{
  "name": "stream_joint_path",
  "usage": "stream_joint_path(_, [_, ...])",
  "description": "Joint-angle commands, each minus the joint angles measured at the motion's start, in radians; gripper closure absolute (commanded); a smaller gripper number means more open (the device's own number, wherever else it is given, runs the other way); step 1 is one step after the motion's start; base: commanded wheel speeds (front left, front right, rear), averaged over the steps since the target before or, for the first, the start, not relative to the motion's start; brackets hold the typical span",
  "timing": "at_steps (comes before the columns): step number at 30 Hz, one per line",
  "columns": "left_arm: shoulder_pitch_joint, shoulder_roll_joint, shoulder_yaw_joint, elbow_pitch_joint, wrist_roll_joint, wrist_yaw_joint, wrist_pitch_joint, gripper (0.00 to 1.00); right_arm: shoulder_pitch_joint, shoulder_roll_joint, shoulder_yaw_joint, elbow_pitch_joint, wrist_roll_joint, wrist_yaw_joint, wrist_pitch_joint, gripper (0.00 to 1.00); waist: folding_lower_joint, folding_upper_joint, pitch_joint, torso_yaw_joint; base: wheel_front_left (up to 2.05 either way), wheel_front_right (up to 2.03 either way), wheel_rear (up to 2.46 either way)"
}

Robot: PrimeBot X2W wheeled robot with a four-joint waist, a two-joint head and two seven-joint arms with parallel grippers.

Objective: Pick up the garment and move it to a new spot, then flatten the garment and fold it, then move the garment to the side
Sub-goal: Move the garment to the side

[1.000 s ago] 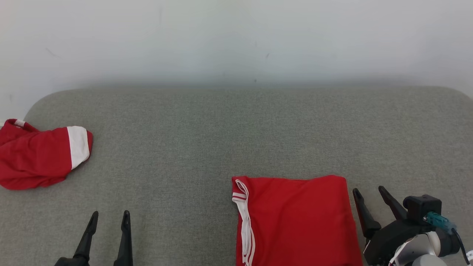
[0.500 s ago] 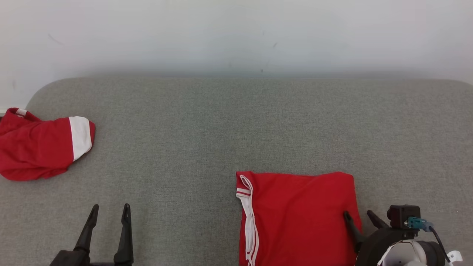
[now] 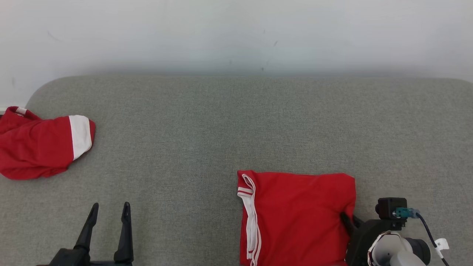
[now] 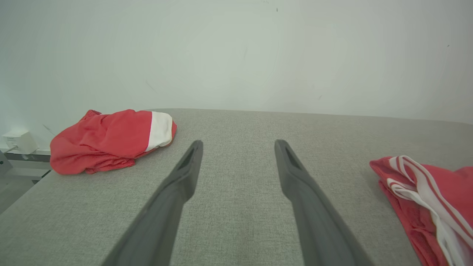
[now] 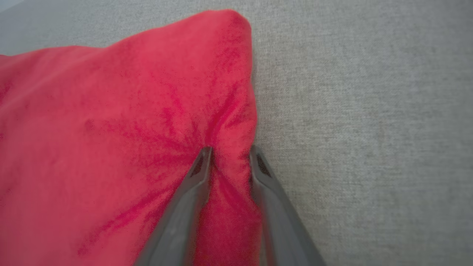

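Note:
The folded red garment with white stripe trim along its left edge lies flat on the grey cushioned surface at the lower right. My right gripper is at the garment's right edge, shut on a pinched fold of it. In the right wrist view the garment bunches and wrinkles toward the right gripper. My left gripper rests open at the lower left, well apart from the garment. The left gripper has nothing between its fingers, and the garment lies off to the right in that view.
A second red garment with a white band lies crumpled at the surface's far left edge, seen also as the crumpled garment. A white wall stands behind. A small white box sits beyond the left edge.
My right gripper moved left onto the garment's right edge and closed on it, bunching the fabric. The head camera shifted slightly. The left gripper stayed put.

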Motion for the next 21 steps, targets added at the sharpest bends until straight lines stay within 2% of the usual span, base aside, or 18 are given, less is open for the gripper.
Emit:
stream_joint_path(1, [-0.003,-0.003,0.007,-0.001,0.005,0.002,-0.003,0.0,0.002,0.008,0.015,0.023,0.015,-0.003,0.016,1.0,0.0001,0.0001,0.004,-0.003,0.0,0.0,0.0])
stream_joint_path(10, [-0.035,-0.011,0.009,-0.019,0.011,0.002,-0.003,0.0,-0.156,-0.05,0.05,-0.018,0.051,-0.003,-0.024,1.0,0.0001,0.0001,0.068,-0.025,0.0,0.0,0.0])
stream_joint_path(16, [-0.084,-0.009,0.001,-0.041,0.026,0.002,-0.003,0.0,-0.314,-0.121,0.053,-0.01,0.05,-0.003,-0.025,1.0,0.0001,0.0001,0.169,-0.048,0.0,0.0,0.0])
stream_joint_path(21, [-0.135,0.011,-0.01,-0.074,0.04,0.002,-0.003,0.0,-0.452,-0.216,0.064,0.003,0.04,-0.003,-0.017,1.0,0.0001,0.0001,0.28,-0.082,0.0,0.0,0.0])
